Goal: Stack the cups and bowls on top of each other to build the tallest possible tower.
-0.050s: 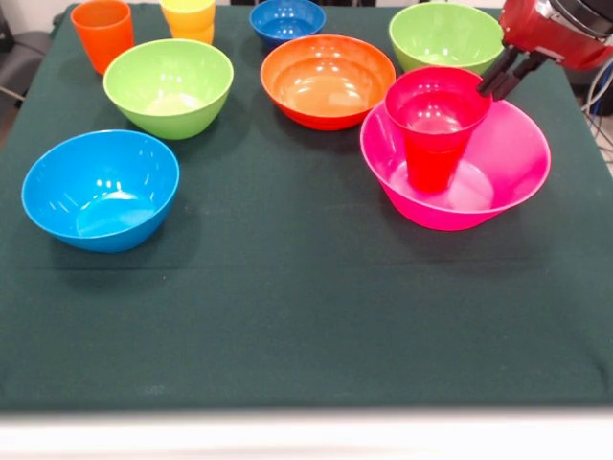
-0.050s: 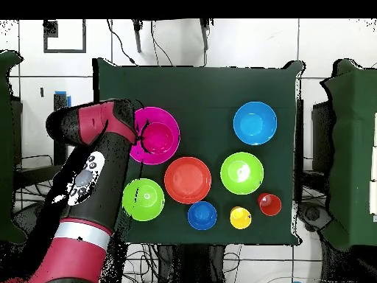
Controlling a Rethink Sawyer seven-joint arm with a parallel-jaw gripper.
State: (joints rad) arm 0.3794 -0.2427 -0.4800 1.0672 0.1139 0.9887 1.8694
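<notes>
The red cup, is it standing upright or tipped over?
Upright. The red cup stands in the big pink bowl, its open mouth facing up.

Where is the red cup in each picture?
Front view: the red cup stands upright inside the big pink bowl, at the right, with the gripper just beside its rim.
Overhead view: the red cup is at the upper left of the table, in the pink bowl, next to the arm.
Shared landmark: the orange bowl beside the pink one.

Red cup point(image 1: 436, 129) upright inside big pink bowl point(image 1: 498, 177); other bowls and cups separate.
</notes>
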